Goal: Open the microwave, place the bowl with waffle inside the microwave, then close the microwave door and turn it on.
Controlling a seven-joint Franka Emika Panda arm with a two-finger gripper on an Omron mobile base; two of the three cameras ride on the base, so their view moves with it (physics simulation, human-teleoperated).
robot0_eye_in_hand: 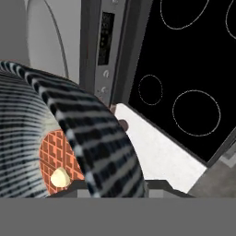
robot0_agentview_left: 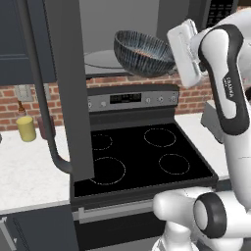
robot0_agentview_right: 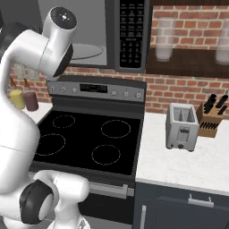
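Microwave door (robot0_agentview_left: 68, 88) open, bowl (robot0_agentview_left: 144, 53) with waffle (robot0_eye_in_hand: 57, 154) held by its rim in closed gripper (robot0_agentview_left: 175, 55) at microwave (robot0_agentview_right: 96, 33) mouth; placing, closing, starting remain.

I read no text for certain: white arm's dark forearm band (robot0_agentview_left: 229, 81) carries small lettering (too blurred); black microwave keypad strip (robot0_agentview_right: 131, 32) button labels illegible.
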